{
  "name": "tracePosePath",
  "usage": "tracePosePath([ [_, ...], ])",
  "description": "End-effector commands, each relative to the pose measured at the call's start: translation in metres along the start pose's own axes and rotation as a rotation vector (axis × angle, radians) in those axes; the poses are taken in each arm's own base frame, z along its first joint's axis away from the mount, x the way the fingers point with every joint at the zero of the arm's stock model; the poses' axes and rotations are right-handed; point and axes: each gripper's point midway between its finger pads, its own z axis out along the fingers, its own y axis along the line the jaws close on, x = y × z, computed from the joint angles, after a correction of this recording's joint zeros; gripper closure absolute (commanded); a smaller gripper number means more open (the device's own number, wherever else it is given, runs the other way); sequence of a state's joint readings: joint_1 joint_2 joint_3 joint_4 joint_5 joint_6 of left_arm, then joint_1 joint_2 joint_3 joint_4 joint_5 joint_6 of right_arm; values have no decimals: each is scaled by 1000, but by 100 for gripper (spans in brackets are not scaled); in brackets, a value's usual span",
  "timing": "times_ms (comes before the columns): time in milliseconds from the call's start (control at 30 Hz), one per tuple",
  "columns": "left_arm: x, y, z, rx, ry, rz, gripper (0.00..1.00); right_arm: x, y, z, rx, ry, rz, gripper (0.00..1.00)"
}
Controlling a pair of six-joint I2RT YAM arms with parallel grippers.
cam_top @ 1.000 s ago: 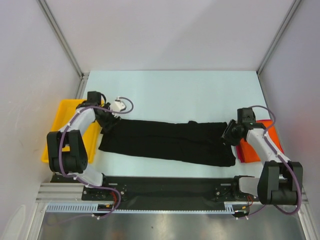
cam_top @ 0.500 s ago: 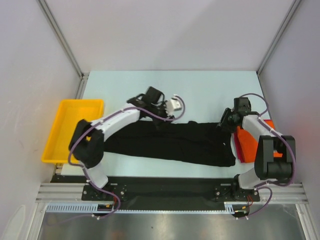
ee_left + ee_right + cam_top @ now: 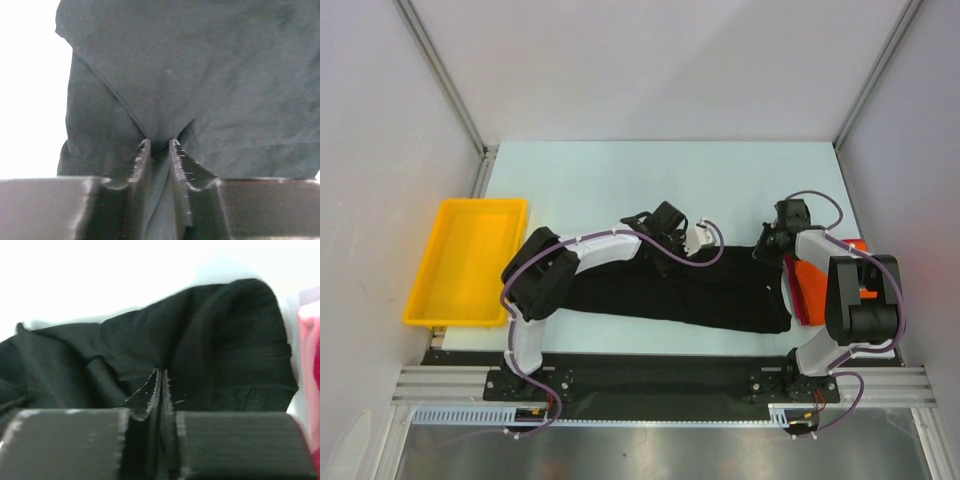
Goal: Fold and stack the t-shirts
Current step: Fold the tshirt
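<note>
Movement marked the last second: the left gripper [image 3: 159, 142] had swung from the yellow tray [image 3: 460, 215] to the middle of the black t-shirt's [image 3: 710, 295] far edge, and the right gripper [image 3: 161, 372] to its far right corner. Each was clamped on a pinch of the cloth. The garment lay stretched along the near side of the table [image 3: 620, 170], beside the orange shirts [image 3: 810, 280].

The arms [image 3: 595, 243] are white with black joints and purple cables [image 3: 690, 263]; the left hand [image 3: 159, 143] is scuffed black.

no readable text, no labels, no numbers
</note>
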State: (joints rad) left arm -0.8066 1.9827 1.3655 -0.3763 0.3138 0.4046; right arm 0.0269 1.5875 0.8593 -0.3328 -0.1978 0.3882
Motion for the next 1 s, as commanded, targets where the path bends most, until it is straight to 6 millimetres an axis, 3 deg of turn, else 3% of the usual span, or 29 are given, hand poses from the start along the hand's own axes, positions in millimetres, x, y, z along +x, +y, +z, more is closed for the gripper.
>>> tracePosePath([
  [0,1,9,2,-29,5,11,92,-3,-8,7,12,-15,20,100],
  [67,6,-3,-4,21,20,17,100,-5,-8,7,8,-22,28,100],
  [200,9,-18,-29,60,0,82,100,-27,-24,0,59,-88,81,100],
  [333,20,-25,-38,70,10,123,99,-39,-20,-5,48,-119,79,100],
  [467,36,-36,-29,104,33,100,100,-35,-17,-5,29,-112,91,100],
  [667,44,-51,-23,158,53,104,100,-31,-16,-15,22,-109,24,99],
  [700,43,-50,-22,154,49,104,99,-30,-3,-18,-40,-87,-3,91],
  [733,41,-48,-21,148,41,110,99,-29,2,-22,-49,-83,-27,68],
  [767,38,-46,-21,135,37,112,99,-22,5,-25,-36,-67,-74,62],
  [833,34,-43,-22,124,29,114,99,-27,15,-43,-6,-137,-142,54],
  [900,29,-42,-22,123,20,119,99,-29,30,-59,-44,-196,-160,53],
  [967,30,-44,-22,131,23,119,99,-20,41,-61,-88,-209,-177,53],
])
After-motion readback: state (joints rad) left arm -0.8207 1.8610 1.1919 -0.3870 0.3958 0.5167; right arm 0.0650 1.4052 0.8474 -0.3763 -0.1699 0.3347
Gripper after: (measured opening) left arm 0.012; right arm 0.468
